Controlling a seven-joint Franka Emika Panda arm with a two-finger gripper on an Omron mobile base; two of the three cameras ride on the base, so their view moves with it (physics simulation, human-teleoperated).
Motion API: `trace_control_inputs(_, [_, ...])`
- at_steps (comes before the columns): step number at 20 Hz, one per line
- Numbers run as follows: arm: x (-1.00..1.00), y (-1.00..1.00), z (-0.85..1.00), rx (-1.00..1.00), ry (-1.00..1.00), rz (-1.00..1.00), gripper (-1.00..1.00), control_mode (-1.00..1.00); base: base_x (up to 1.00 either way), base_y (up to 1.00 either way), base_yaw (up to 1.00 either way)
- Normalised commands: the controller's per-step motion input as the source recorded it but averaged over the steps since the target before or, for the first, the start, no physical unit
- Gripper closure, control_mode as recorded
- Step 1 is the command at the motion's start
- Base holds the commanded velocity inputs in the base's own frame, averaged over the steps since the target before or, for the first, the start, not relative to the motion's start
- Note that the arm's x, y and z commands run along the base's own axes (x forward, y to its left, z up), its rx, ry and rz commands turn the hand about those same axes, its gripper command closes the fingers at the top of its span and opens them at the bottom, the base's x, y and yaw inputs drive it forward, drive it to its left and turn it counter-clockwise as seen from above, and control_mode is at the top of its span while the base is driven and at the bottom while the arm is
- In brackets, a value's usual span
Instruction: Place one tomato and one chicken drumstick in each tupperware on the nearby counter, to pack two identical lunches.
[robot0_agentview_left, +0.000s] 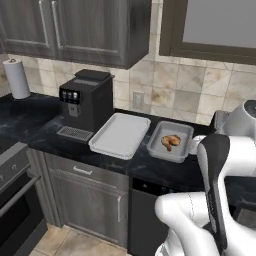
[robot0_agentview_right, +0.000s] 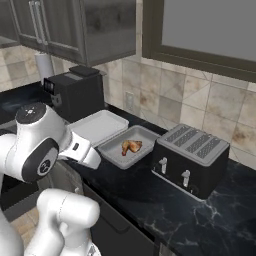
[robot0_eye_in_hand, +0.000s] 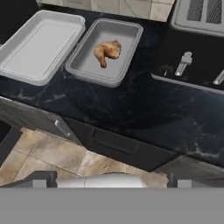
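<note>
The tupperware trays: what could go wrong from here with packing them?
One tupperware already holds a chicken drumstick, the other tupperware is bare; a second drumstick could land in the filled one. The two rims nearly touch, so setting food down might shift both. The toaster stands close and may obstruct the arm.

Drumstick (robot0_eye_in_hand: 106, 52) inside right tupperware (robot0_eye_in_hand: 83, 61); left tupperware (robot0_eye_in_hand: 26, 70) bare.

The counter (robot0_agentview_left: 30, 131) carries 2 tupperware (robot0_agentview_left: 120, 135), toaster (robot0_agentview_right: 192, 155), coffee machine (robot0_agentview_left: 85, 102).
</note>
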Motion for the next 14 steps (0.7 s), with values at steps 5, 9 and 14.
trace_control_inputs(5, [-0.37, 0.16, 0.12, -0.07, -0.1, 0.01, -1.0, 1.0, -0.35, 0.03, 0.04])
trace_control_inputs(9, [0.0, 0.0, 0.0, 0.0, 0.0, 0.0, -1.0, 1.0, -0.99, 0.01, 0.13])
trace_control_inputs(14, [0.0, 0.0, 0.0, 0.0, 0.0, 0.0, -1.0, 1.0, -0.94, 0.0, 0.24])
